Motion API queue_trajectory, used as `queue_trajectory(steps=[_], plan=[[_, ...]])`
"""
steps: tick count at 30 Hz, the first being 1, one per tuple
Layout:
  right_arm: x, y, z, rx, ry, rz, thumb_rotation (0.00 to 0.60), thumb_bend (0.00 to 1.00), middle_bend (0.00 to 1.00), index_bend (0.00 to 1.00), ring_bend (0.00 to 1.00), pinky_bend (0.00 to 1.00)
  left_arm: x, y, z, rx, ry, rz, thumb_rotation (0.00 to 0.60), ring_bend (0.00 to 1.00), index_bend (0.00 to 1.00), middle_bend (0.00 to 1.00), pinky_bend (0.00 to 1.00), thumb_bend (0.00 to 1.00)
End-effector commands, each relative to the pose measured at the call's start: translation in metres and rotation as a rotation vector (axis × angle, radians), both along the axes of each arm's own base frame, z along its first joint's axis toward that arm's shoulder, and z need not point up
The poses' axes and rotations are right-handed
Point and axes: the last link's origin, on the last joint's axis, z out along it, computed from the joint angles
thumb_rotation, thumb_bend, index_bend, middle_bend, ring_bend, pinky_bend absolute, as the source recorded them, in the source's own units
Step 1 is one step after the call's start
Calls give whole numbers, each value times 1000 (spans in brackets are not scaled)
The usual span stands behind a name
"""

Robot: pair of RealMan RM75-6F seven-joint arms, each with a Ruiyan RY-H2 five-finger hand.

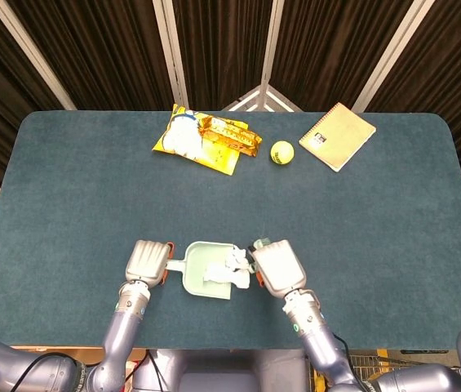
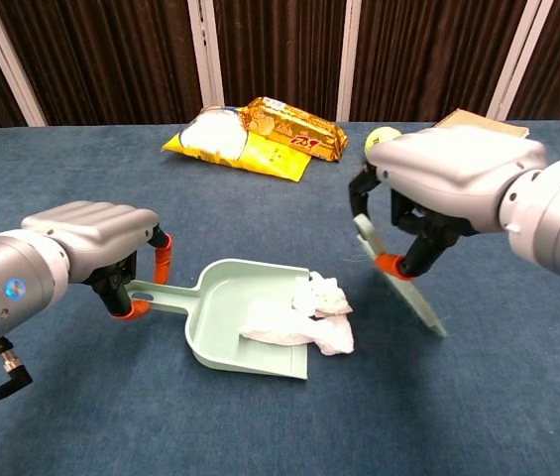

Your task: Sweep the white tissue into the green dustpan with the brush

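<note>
The green dustpan (image 2: pixel 235 307) (image 1: pixel 200 260) lies flat on the blue table, its mouth facing right. My left hand (image 2: pixel 96 243) (image 1: pixel 149 261) grips its handle. The crumpled white tissue (image 2: pixel 304 315) (image 1: pixel 228 269) lies across the pan's open edge, partly inside and partly on the table. My right hand (image 2: pixel 453 183) (image 1: pixel 273 265) holds the pale green brush (image 2: pixel 403 283), tilted, its lower end on the table just right of the tissue. In the head view the brush is mostly hidden under the hand.
At the back of the table lie a yellow snack bag (image 1: pixel 206 139) (image 2: pixel 255 134), a yellow ball (image 1: pixel 281 152) (image 2: pixel 377 141) and a tan notebook (image 1: pixel 338 135). The table's front edge (image 1: pixel 214 347) runs close behind both hands.
</note>
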Motion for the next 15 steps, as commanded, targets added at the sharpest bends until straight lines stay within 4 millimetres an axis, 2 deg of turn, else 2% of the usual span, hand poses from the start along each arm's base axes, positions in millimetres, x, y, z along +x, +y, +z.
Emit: queue_trajectory(steps=[1,8,15], plan=[[11,6,-3,22,-35,11,600,386,973,795,957,876,1,0,-1,0,0,0,600,1000,597,1000,993,580],[32,16,-10,55,-70,30,600,386,973,796,958,876,5,-1,-3,-1,3,-5,600,1000,598,1000,993,580],[46,24,-14,121,-164,-24,600,387,973,804,958,876,5,-2,-6,-7,1,-4,600,1000,598,1000,993,580]])
